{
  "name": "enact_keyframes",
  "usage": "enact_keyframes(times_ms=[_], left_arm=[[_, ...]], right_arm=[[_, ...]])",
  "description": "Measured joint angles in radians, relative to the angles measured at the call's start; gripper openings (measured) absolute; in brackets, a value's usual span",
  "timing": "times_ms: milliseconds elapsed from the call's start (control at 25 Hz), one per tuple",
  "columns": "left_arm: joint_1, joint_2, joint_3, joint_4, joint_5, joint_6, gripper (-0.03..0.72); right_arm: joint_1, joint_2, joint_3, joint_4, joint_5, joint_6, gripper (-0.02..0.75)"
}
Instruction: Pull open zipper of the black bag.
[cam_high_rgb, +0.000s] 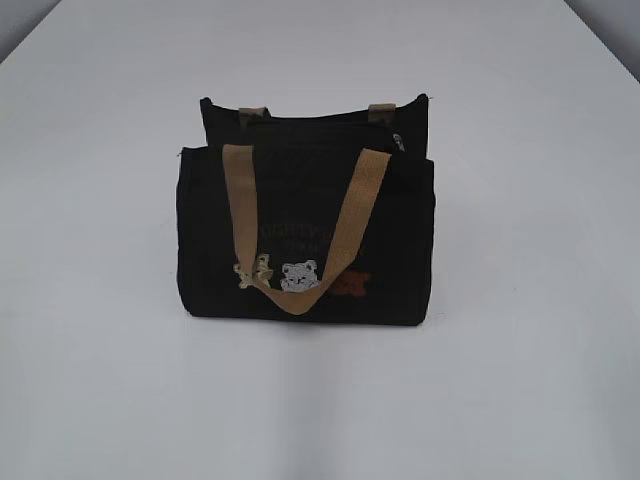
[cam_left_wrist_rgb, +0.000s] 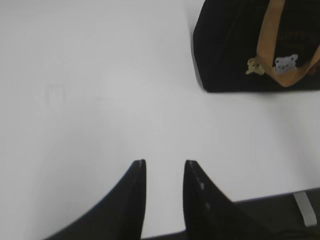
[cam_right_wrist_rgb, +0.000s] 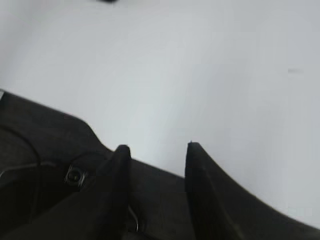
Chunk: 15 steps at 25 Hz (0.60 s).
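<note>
Faint lettering on the front of the black bag (cam_high_rgb: 305, 235), above the bear figures (cam_high_rgb: 298, 276); too blurred to read.

A small boxy black bag (cam_high_rgb: 300, 250) stands upright on a white counter (cam_high_rgb: 520, 300), front facing the viewer. Tan handles drape down its front over faint lettering and small cream, white and brown bear figures. The zipper (cam_high_rgb: 320, 122) runs along its top; its slider is hard to make out

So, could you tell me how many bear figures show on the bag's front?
3, low on the black bag: cream bear left, white bear middle, brown bear right, partly behind the handle.
</note>
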Motion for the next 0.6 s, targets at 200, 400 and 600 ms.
enact_keyframes(times_ms=[200,400,600], left_arm=[[0.001,-0.179,0.013,0.022,0.005,-0.001,0.193],[0.001,-0.183,0.04,0.012,-0.032,0.007,0.193],[0.001,-0.187,0.04,0.01,-0.041,0.007,0.193]], right_arm=[[0.0,-0.196,0.029,0.002,-0.052,-0.008,0.292],[0.0,-0.259,0.031,0.0,-0.057,-0.009,0.288],[0.0,-0.259,0.031,-0.001,-0.058,-0.009,0.287]])
